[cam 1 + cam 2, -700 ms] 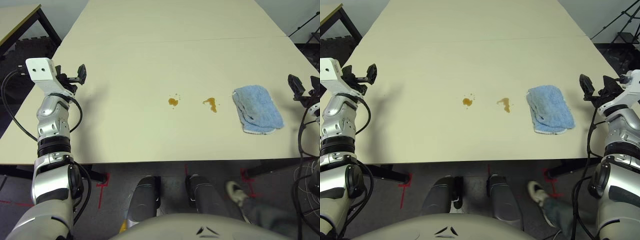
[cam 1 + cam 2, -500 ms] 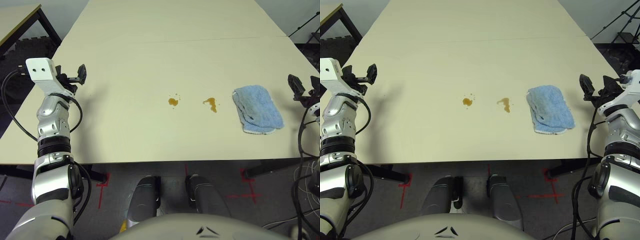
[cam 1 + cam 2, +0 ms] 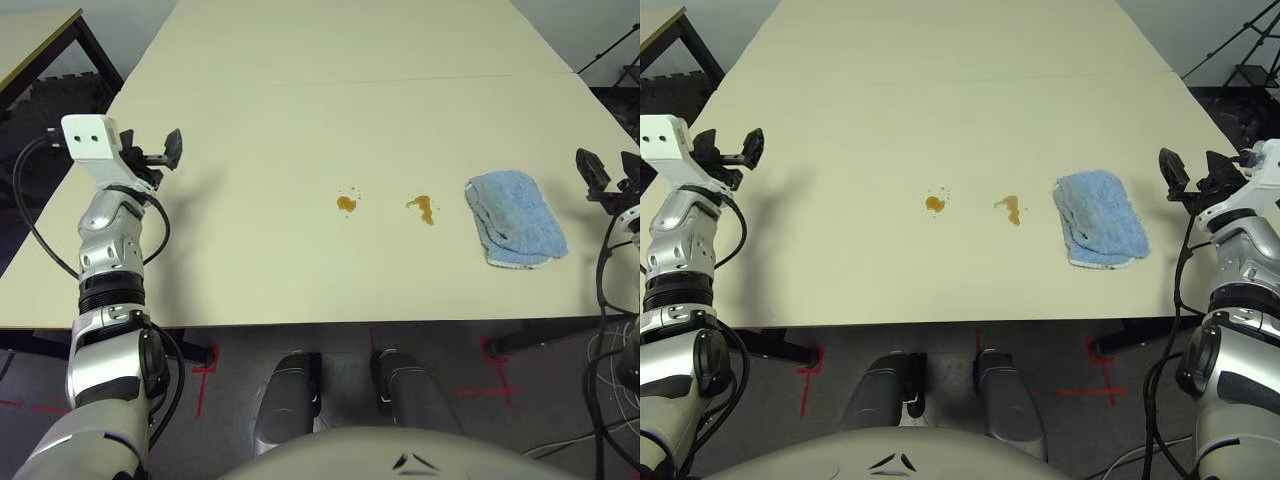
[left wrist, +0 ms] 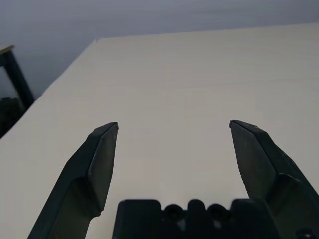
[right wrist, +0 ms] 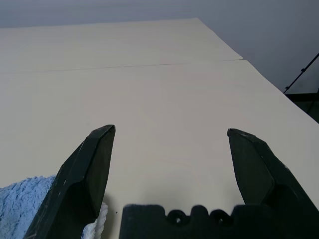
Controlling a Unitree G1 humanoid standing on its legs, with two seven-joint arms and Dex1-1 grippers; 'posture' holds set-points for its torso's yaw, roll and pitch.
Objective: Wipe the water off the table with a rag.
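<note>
Two small amber water blotches (image 3: 346, 204) (image 3: 423, 208) lie mid-table on the cream table (image 3: 300, 110). The light-blue rag (image 3: 515, 231) lies bunched to their right, near the table's right edge, and its corner (image 5: 25, 211) shows in the right wrist view. My left gripper (image 3: 165, 150) hovers open over the table's left edge, far from the blotches; its fingers are spread wide with nothing between them (image 4: 173, 124). Just inside the table's right edge, beside the rag, my right gripper (image 3: 1193, 172) is open and holds nothing (image 5: 171, 130).
A thin seam (image 3: 400, 80) crosses the table farther back. A smaller dark-legged table (image 3: 30, 40) stands at the far left. A black tripod (image 3: 1240, 50) stands beyond the right edge. Red tape marks (image 3: 205, 375) lie on the floor below.
My left gripper has shifted a little right and farther over the table. A shoe seen on the floor at the earliest moment is gone. Rag, blotches and right gripper are unmoved.
</note>
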